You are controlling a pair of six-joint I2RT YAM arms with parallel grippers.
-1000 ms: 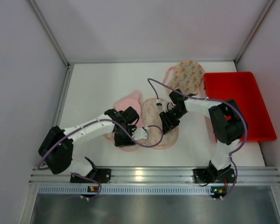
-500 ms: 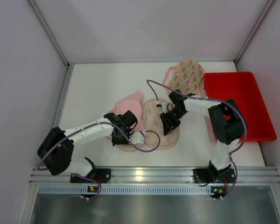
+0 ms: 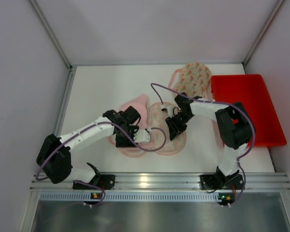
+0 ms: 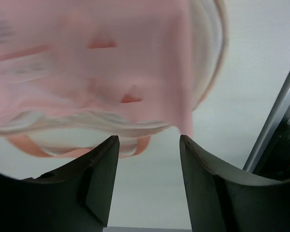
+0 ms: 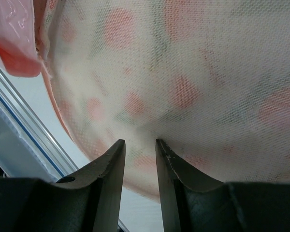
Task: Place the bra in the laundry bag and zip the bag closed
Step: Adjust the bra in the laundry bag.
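Left arm point(image 3: 87, 130) has shifted since 1 s ago: shoulder swung out to the left and wrist nudged toward the far side, over the bra point(image 3: 137, 104). Right arm point(image 3: 208, 107) is approx. where it was.

Hidden/unclear:
- From the top, both wrists cover their own fingers, so grip state can't be read there.
- The lower part of the bra is under the left wrist, and the bag mouth between the two wrists is covered too.
- Can't tell how much of the bra is inside the laundry bag point(image 3: 176, 140) vs. lying on it.

Wrist cams add:
- Left fingers point(image 4: 99, 183) are spread wide w/ nothing between them. Blurred pink bra point(image 4: 87, 58) fills the upper view, w/ the peach-trimmed bag edge point(image 4: 203, 63) beside it.
- Right fingers point(image 5: 106, 193) are nearly together, tips against the printed mesh of the bag point(image 5: 183, 72). Can't tell if a fold is pinched.
- A pink bit of bra point(image 5: 14, 48) shows at upper left in the right wrist cam.

Around: the bag lies mid-table point(image 3: 96, 92). A second mesh bag point(image 3: 192, 79) sits at the far edge, touching the red bin point(image 3: 246, 96) on the right. A purple cable point(image 3: 157, 145) loops across the bag, and the rail point(image 3: 159, 181) runs along the near edge.
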